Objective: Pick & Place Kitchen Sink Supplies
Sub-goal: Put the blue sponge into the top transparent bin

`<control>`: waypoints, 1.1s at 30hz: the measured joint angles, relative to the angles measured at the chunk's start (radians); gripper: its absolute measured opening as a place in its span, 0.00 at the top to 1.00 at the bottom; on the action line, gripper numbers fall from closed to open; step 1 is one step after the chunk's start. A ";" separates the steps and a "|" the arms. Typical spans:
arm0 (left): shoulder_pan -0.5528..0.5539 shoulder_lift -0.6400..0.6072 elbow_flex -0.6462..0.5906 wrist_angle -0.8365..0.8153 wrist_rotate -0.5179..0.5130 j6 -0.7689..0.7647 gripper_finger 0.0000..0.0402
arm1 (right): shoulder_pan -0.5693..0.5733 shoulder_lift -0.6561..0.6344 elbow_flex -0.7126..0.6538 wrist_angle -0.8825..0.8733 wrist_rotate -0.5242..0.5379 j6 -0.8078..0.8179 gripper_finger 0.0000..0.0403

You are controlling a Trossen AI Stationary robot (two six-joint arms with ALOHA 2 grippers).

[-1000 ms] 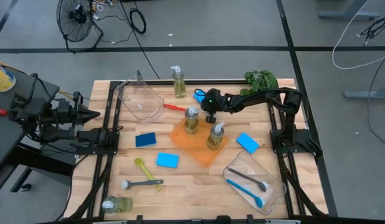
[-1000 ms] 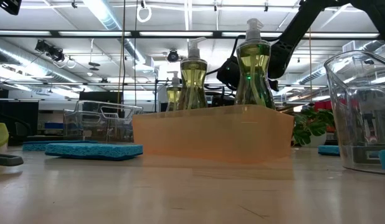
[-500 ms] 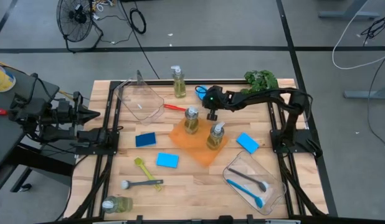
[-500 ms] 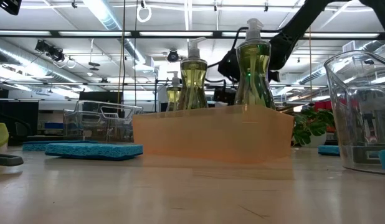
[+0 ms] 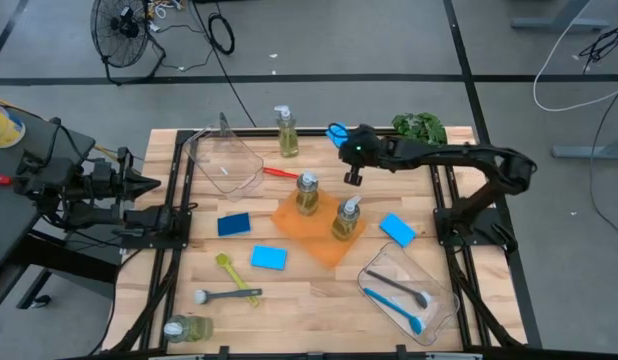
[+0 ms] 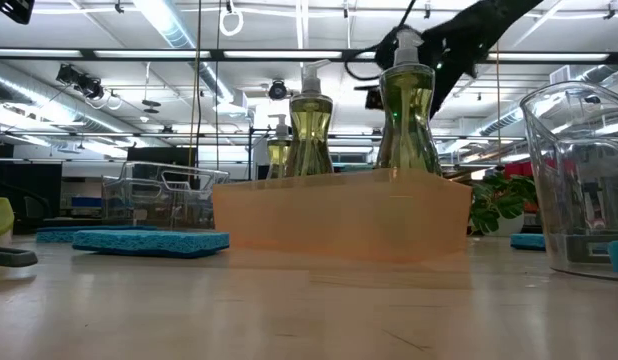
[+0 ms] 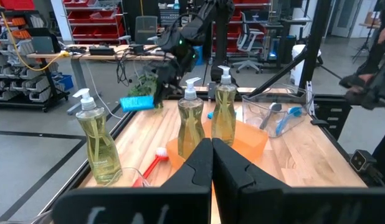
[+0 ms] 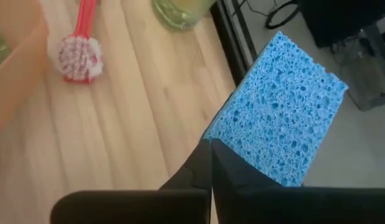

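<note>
While the right gripper (image 8: 211, 144) is clamped on that blue sponge (image 8: 281, 112), I'd carry it level to a bin. Left gripper (image 7: 211, 149) sits closed, parked.

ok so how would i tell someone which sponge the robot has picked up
Start at the orange tray in the middle of the table, then look toward the far edge near the leafy plant. There the right gripper is shut on a blue sponge. It is the only sponge held in the air; the other blue ones lie flat on the wood.
</note>
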 joint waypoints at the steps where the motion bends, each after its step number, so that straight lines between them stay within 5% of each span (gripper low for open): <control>1: 0.000 0.000 0.000 0.000 0.000 0.000 0.99 | 0.000 -0.020 0.000 -0.014 0.007 -0.001 1.00; 26: 0.000 0.000 0.000 0.000 0.000 0.000 0.99 | 0.051 -0.425 0.000 -0.507 0.016 0.122 1.00; 33: 0.000 0.000 0.000 0.000 0.000 0.000 0.99 | 0.052 -0.520 0.000 -0.573 -0.173 0.093 1.00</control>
